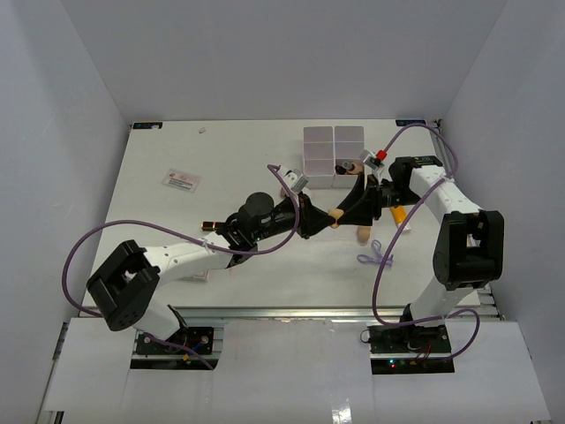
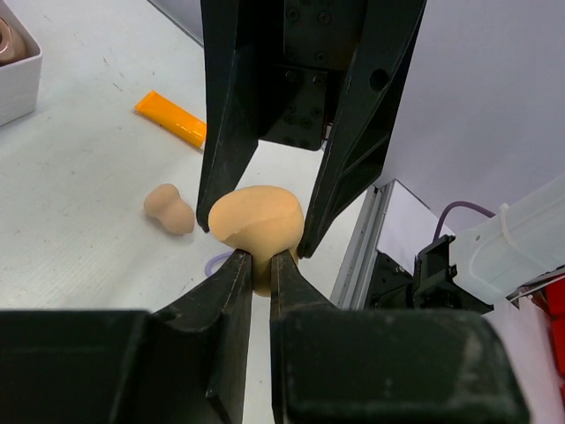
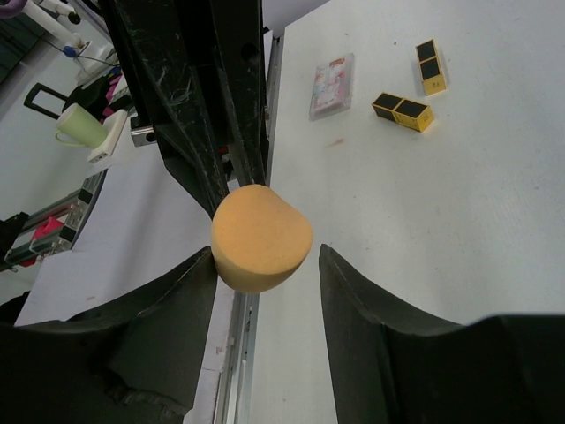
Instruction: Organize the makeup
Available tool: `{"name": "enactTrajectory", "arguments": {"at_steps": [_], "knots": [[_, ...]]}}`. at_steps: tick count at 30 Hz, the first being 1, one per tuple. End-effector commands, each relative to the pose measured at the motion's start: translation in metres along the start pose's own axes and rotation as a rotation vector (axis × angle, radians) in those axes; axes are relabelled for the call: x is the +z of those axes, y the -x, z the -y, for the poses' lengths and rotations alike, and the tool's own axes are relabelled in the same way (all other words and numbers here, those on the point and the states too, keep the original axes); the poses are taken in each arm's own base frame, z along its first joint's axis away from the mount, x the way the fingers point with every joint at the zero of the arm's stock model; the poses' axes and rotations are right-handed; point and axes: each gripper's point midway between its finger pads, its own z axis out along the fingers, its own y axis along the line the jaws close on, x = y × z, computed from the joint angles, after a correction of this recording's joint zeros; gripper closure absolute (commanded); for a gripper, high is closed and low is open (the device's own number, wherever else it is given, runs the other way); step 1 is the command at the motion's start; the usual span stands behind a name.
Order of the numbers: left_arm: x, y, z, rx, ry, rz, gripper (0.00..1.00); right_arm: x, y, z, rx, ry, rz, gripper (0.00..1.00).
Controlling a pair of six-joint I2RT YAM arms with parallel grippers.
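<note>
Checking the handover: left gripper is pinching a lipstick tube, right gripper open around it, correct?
No: the left gripper is pinching a tan sponge instead; the right gripper is open around it. The left wrist view shows this.

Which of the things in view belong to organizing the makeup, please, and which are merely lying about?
Job: tan sponge in the left hand, second sponge, orange tube, purple loop, two black-and-gold lipstick tubes, white compartment box.
Lying about: printed packet, green mug in the background.
</note>
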Motion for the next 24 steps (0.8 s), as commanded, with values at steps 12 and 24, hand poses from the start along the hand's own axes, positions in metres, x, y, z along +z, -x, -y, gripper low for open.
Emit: {"name": "enactTrajectory", "arguments": {"at_steps": [12, 24], "knots": [[0.005, 0.026, 0.013, 0.056, -0.015, 0.024, 0.96, 0.011, 0.024, -0.016, -0.09, 0.062, 0.09, 0.69], [-0.004, 0.018, 0.009, 0.061, 0.003, 0.008, 0.95, 0.01, 0.022, -0.018, -0.125, 0.052, 0.061, 0.58]]}}
